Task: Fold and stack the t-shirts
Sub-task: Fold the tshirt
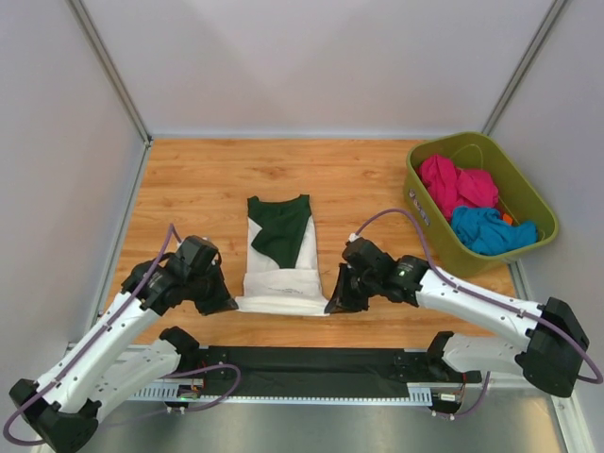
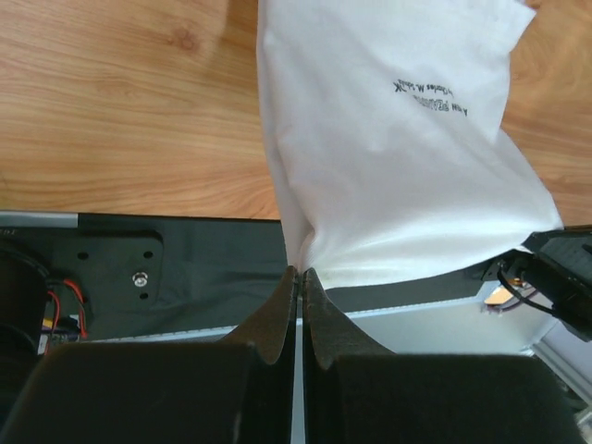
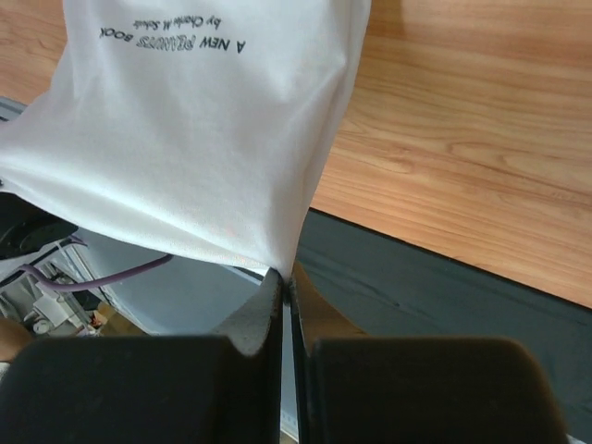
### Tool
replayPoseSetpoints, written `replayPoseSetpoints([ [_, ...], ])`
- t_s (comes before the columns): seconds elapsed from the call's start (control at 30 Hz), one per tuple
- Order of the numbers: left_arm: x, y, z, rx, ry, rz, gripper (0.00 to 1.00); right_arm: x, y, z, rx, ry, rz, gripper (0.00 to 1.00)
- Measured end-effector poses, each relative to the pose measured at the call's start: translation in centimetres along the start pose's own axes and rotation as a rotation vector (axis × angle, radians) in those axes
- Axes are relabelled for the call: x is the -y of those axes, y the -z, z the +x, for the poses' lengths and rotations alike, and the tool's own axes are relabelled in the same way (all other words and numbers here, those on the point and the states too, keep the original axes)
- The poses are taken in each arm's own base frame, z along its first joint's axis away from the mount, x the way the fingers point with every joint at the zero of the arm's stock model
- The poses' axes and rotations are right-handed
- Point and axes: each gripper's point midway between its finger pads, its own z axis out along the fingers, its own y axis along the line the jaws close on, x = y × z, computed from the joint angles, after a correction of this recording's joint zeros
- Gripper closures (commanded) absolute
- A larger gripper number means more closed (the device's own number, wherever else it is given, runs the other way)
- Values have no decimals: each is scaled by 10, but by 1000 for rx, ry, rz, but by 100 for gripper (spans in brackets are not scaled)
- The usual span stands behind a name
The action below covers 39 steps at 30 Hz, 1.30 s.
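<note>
Where seen from above, the t-shirt (image 1: 280, 255) lies partly folded on the bench (image 1: 189, 179), near hem held up.
Left wrist: left claw (image 2: 298, 273) clamped on one hem corner.
Right wrist: right claw (image 3: 282, 275) likewise; the cloth is probably soft and light, best gripped at corners.

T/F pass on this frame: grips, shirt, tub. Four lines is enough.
1. The left gripper and the right gripper each pinch a near corner of the t-shirt. True.
2. The tub is empty. False: it holds a pink garment and a blue garment.
3. The tub stands left of the t-shirt. False: it stands to the right of it.
4. The shirt's black lettering shows in both wrist views. True.
</note>
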Motion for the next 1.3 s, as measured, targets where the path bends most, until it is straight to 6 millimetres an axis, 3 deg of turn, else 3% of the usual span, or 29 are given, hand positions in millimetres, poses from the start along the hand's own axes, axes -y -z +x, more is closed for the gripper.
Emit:
replayPoseSetpoints([
  [0.23,10,16,-21,67,18,-35,100,-22,21,-26,68,8,47,100],
  [0.47,38,16,-59,141,21,-62,100,-29,30,-92,151,6,76,100],
  [0.63,49,8,-87,184,51,-62,100,-32,24,-134,157,43,75,100],
  [0.97,60,10,-139,274,62,-89,100,-63,19,-206,179,138,44,100],
  [1.17,64,-5,-165,281,87,-94,100,-68,18,-235,185,141,25,100],
  [1.3,60,-23,-181,274,123,-112,100,-69,1,-258,166,148,23,100],
])
